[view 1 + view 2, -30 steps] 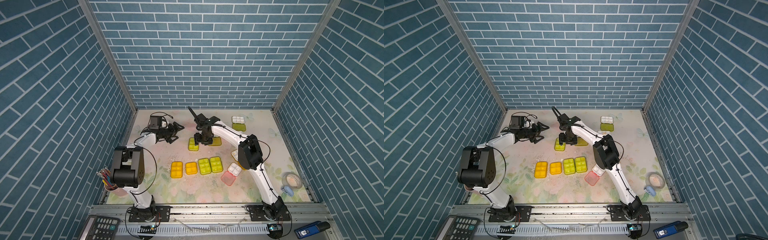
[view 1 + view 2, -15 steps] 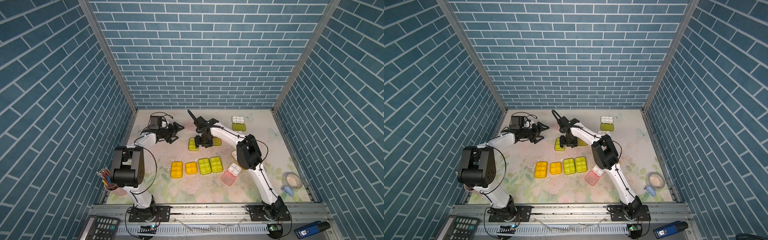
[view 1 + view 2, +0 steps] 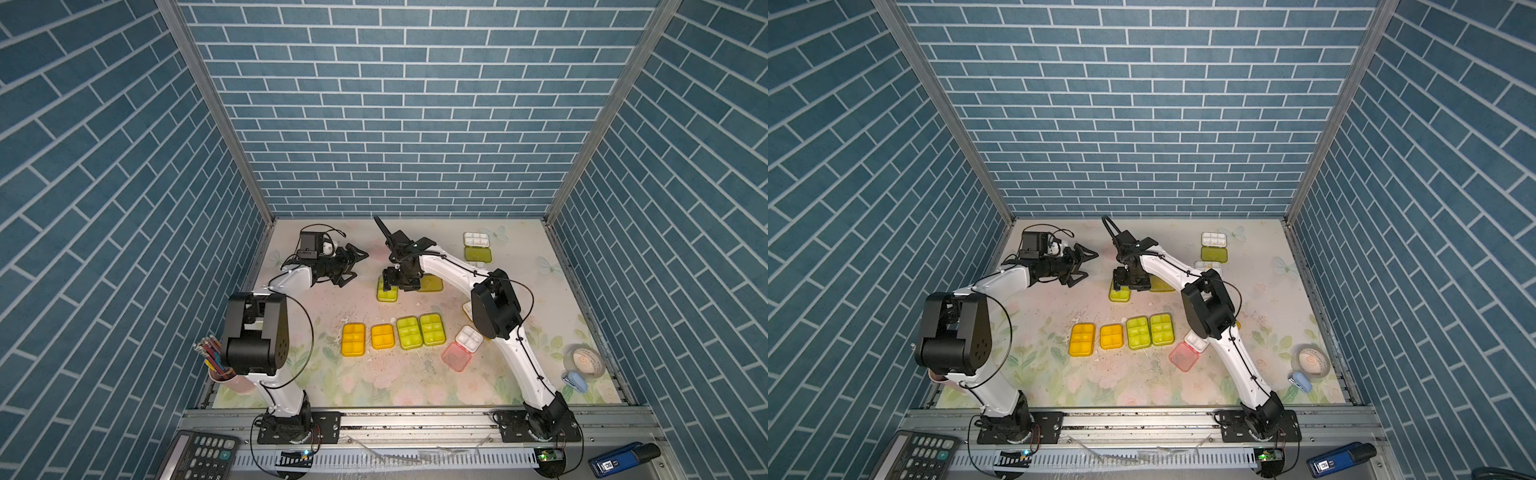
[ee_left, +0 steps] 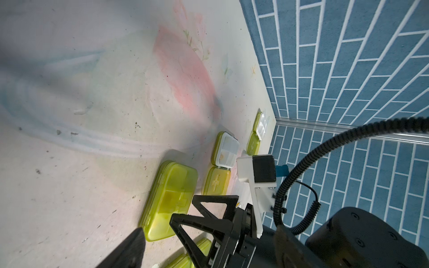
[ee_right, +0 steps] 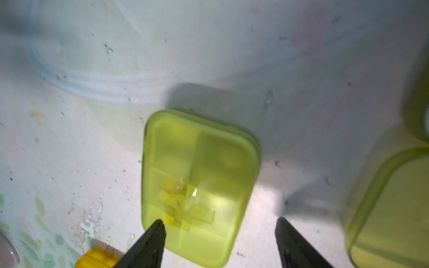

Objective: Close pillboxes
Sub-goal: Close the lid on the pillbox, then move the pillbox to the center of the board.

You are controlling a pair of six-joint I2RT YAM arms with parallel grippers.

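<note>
On the floral desk (image 3: 395, 386), between centre and back edge: right claw (image 5: 219, 221) spread wide above a shut lime-green pillbox (image 5: 199, 162), pinching nothing. Toward the back-left corner: left claw (image 3: 355, 266) spread, empty. Looks like light, stiff, slick plastic with a snap lid (image 5: 181, 143); best pressed flat from above, or pinched across the narrow sides.

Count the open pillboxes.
3: rear lime box by the back wall, middle lime box beside the right gripper, pink box by the right arm, which may hide more.
</note>
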